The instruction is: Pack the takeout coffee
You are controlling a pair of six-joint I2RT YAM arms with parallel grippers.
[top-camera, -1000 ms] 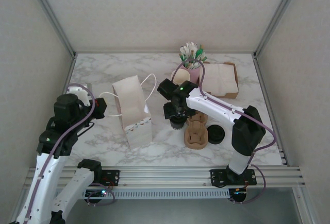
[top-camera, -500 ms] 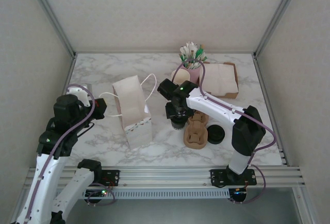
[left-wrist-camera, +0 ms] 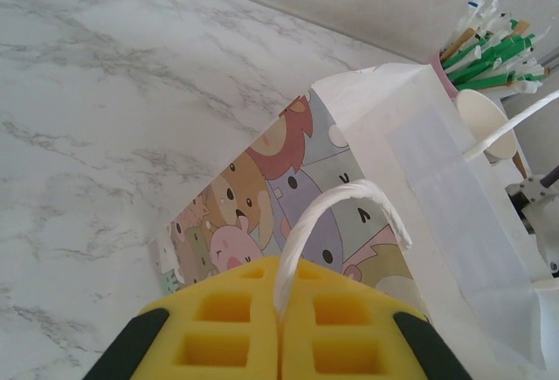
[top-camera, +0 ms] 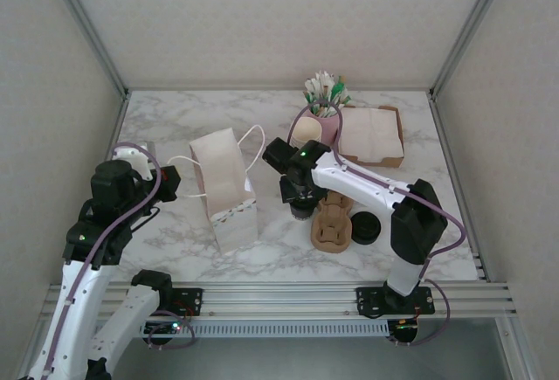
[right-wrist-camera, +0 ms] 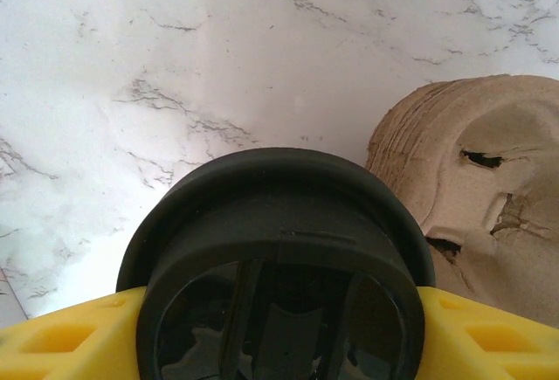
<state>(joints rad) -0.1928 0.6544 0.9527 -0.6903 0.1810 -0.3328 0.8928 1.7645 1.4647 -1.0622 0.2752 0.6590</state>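
A small cream paper cup (top-camera: 306,127) stands open-topped at the back beside the pink cup, partly behind my right arm; its rim (left-wrist-camera: 483,122) peeks past the bag. The white paper bag (top-camera: 225,190) stands upright left of centre, its printed side (left-wrist-camera: 288,205) facing my left wrist. My left gripper (top-camera: 170,183) is shut on the bag's white cord handle (left-wrist-camera: 336,210), pinched between the yellow pads (left-wrist-camera: 218,328). My right gripper (top-camera: 301,205) sits low beside the pulp carrier, its yellow fingers (right-wrist-camera: 61,345) pressing both sides of the takeout coffee's black lid (right-wrist-camera: 279,214).
A brown pulp cup carrier (top-camera: 332,221) lies right of my right gripper, close to the lid (right-wrist-camera: 472,179). A second black lid (top-camera: 365,227) rests by its right side. A pink cup of green-and-white sticks (top-camera: 325,100) and a tray of napkins (top-camera: 371,135) stand at the back.
My right gripper's jaws have narrowed onto the black lid, and the wrist has shifted slightly left and back. The left arm and the bag have stayed put.
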